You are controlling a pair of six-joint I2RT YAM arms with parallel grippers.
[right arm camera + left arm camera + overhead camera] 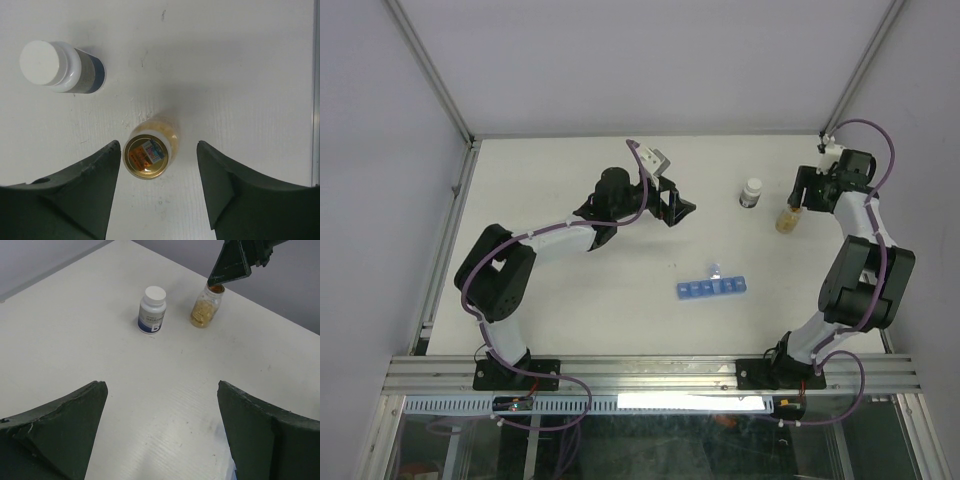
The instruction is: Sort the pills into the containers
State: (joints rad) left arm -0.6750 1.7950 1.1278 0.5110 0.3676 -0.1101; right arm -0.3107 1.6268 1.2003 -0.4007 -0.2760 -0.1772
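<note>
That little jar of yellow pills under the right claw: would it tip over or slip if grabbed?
Probably tippy: the jar looks taller than wide, on a small base. Its smooth round wall might slip in the closing right gripper, and it would likely roll if toppled. Mostly full of pills, so perhaps weighty for its size.

Purple cables (468,285) run along black-and-white arms (560,240) to dark-green grippers (161,390).

The blue pill box (712,288) lies on the white table (620,320). A white-capped bottle (751,192) and a yellow jar (787,220) stand close together farther back.
</note>
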